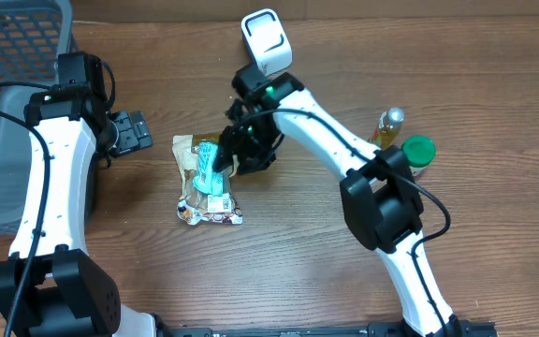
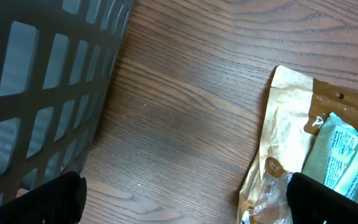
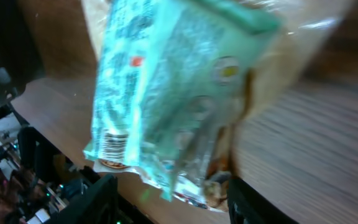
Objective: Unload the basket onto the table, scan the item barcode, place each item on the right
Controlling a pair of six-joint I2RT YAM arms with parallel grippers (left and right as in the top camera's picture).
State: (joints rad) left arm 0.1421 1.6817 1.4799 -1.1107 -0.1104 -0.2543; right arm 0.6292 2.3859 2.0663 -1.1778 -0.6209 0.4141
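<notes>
Overhead, the teal packet [image 1: 215, 178] lies on a tan pouch [image 1: 187, 154] on the counter [image 1: 326, 281], its long axis pointing roughly toward the white scanner [image 1: 267, 39] beyond it. My right claw [image 1: 235, 150] is at the packet's right side, much nearer than the left claw [image 1: 143, 131], which is spread wide well to the packet's left. Right wrist shows the fingers [image 3: 101, 196] apart either side of the packet, barcode [image 3: 110, 144] facing the camera, but I cannot tell whether they pinch it.

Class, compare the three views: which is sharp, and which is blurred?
Overhead: sharp and evenly lit, soft shadows on the table. Left wrist: wood grain crisp, the close basket slightly soft. Right wrist: heavy motion blur smears the green packet; its small print is unreadable.
</notes>
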